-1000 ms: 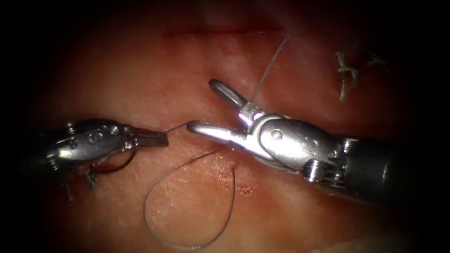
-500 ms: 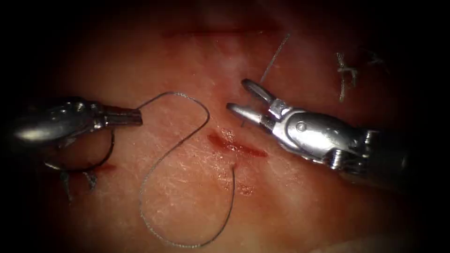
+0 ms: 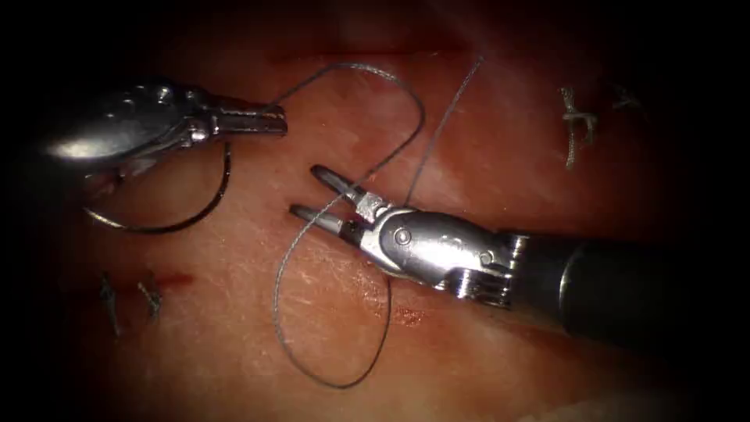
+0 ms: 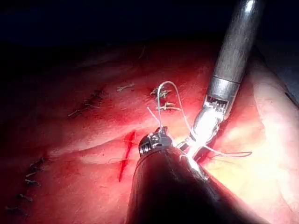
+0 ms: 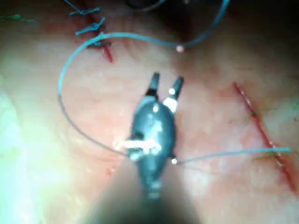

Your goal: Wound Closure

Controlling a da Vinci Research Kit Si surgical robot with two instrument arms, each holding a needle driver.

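The needle [image 3: 176, 219] hangs free of the tissue [image 3: 500, 141], its dark curve arcing below my left gripper [image 3: 266, 123], well to the left of the cut [image 3: 391, 270]. That left gripper is clenched on the thread [image 3: 367, 72] just where it leaves the needle's tail; I can't tell whether it also pinches the needle's end. Compared with half a second ago, I have lifted this gripper up and to the right, toward the tissue's far edge, and the loop of thread has risen with it and now arches over my right gripper [image 3: 312, 191]. The right gripper has moved left and down; its jaws stand released, grasping nothing, with one strand crossing over them. I judge the thread is being laid around that tool. Old cut ends [image 3: 576, 125] sit near the tissue's right edge.
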